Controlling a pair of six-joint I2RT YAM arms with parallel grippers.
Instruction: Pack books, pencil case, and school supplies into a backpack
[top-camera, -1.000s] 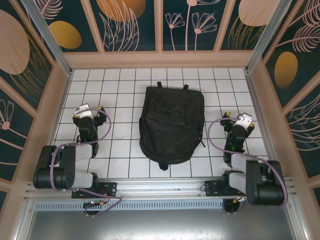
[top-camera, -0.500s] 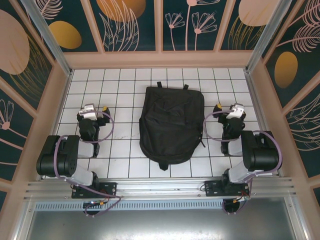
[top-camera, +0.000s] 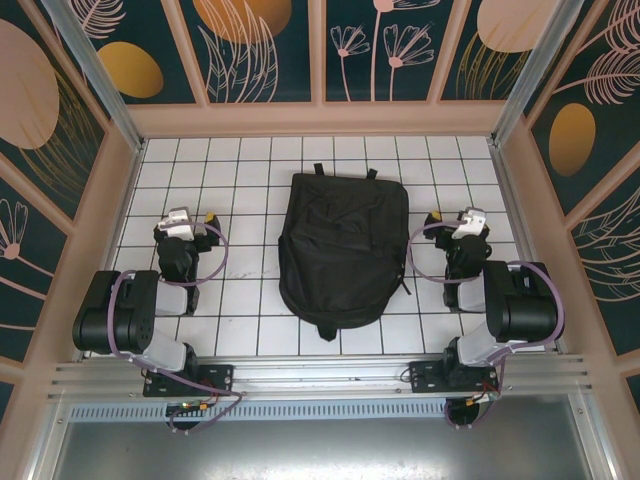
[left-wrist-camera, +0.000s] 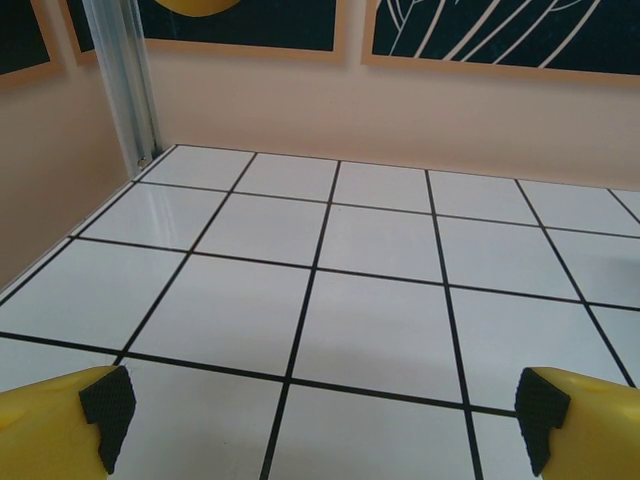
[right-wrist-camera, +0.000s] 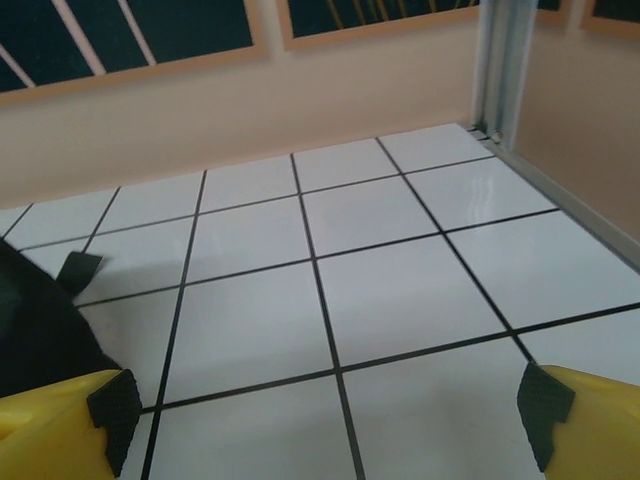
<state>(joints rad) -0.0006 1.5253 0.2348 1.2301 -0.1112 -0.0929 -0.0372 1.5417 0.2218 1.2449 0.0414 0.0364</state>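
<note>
The black backpack (top-camera: 343, 250) lies flat in the middle of the tiled table, its top towards me, and it looks closed. My left gripper (top-camera: 186, 219) hovers to its left, open, with nothing but bare tile between its yellow fingers (left-wrist-camera: 60, 425). On the other side my right gripper (top-camera: 458, 219) is open and empty too, above white tiles (right-wrist-camera: 330, 415). The backpack's dark edge (right-wrist-camera: 40, 335) lies just left of the right gripper's left finger. The books, pencil case and school supplies are out of view.
The white gridded table (top-camera: 230, 290) is boxed in by peach walls, with metal corner posts (left-wrist-camera: 125, 80) at the back. A small black strap tab (right-wrist-camera: 78, 270) sticks out from the backpack on the right side.
Over the last second both arms folded upward and their grippers shifted a little towards the backpack. In the last half second nothing has moved. Both grippers have stayed open.
</note>
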